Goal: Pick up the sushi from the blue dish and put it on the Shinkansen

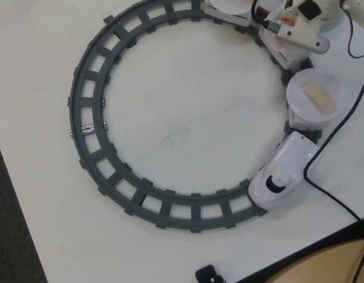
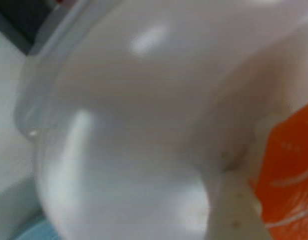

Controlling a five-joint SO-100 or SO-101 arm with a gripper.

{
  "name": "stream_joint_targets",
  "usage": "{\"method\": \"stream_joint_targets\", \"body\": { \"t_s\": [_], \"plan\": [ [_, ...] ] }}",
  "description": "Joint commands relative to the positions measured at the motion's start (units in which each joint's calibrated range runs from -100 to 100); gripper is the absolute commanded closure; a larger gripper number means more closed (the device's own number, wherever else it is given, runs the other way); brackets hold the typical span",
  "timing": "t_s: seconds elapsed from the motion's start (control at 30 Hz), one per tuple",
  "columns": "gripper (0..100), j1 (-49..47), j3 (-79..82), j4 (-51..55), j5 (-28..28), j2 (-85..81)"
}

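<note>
We find the sushi point(image 2: 288, 170) at four o'clock in the blurred wrist view, pressed close to a white plate point(image 2: 158, 100), presumably for setting down; whether our gripper's fingers grasp it we cannot tell. Overhead, the Shinkansen point(image 1: 282, 174) sits at four o'clock on the grey track point(image 1: 90, 88), one plate bearing a pale piece point(image 1: 319, 97), all on a white table point(image 1: 187, 124)

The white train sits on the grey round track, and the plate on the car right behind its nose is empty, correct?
Not quite. The overhead view shows the plate behind the train holding a pale whitish piece. The train does sit on the grey round track.
</note>
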Motion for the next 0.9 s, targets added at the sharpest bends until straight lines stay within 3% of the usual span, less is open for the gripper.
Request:
{"method": "stream_joint_targets", "body": {
  "t_s": [0.0,0.2,0.4,0.53,0.73,0.87],
  "plan": [
    [79,0.4,-0.3,3.4,0.9,-2.5],
    [63,0.8,-0.2,8.8,1.0,-10.6],
    [61,0.8,-0.1,15.8,0.1,-26.9],
    [61,2.9,2.4,20.2,-4.4,-42.5],
    [62,3.5,26.7,19.3,-8.9,-61.9],
    [62,4.0,46.4,13.3,-9.8,-72.4]
  ]
}}
